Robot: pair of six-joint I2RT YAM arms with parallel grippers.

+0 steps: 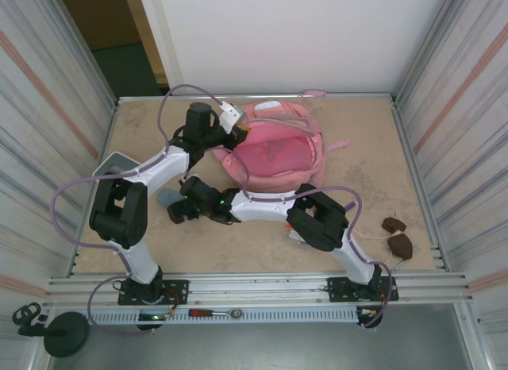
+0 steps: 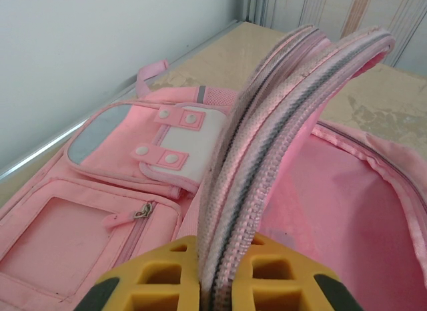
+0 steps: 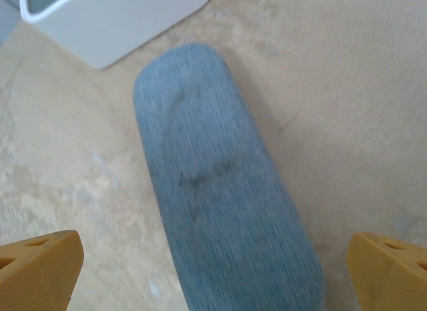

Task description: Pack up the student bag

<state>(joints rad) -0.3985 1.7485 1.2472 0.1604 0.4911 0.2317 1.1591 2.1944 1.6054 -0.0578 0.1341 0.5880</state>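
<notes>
Pink soft fabric throughout: the student bag (image 1: 274, 152) lies on the desk (image 1: 357, 148) at the far middle, close to the back wall, with its main compartment gaping upward. The left gripper (image 2: 217, 277) is closed almost tight on the zip edge (image 2: 280, 124) of the main opening. Both layers of the rim are pinched between its yellow fingers and lifted, so the mouth stands open. The right gripper (image 3: 213, 271) is spread to full width with nothing in it. It is poised over a blue-grey case (image 3: 220, 191) that lies on the desk near a white tray (image 3: 113, 17), to the near-left of the bag and apart from it. Handling assessment: the bag is judged limp and light, with no stiff wall. The rim arches only where it is pinched, so it would likely fall shut if released. The cloth looks matte and should not slip, and nothing about it appears fragile. The best hold is the one in use, on the doubled zip edge, where stitching and zip tape give thickness. A strap would serve for shifting the whole bag, while the thin lining would merely bunch. Risk noted: a hard pull on the rim may drag the bag across the desk rather than widen the mouth.
</notes>
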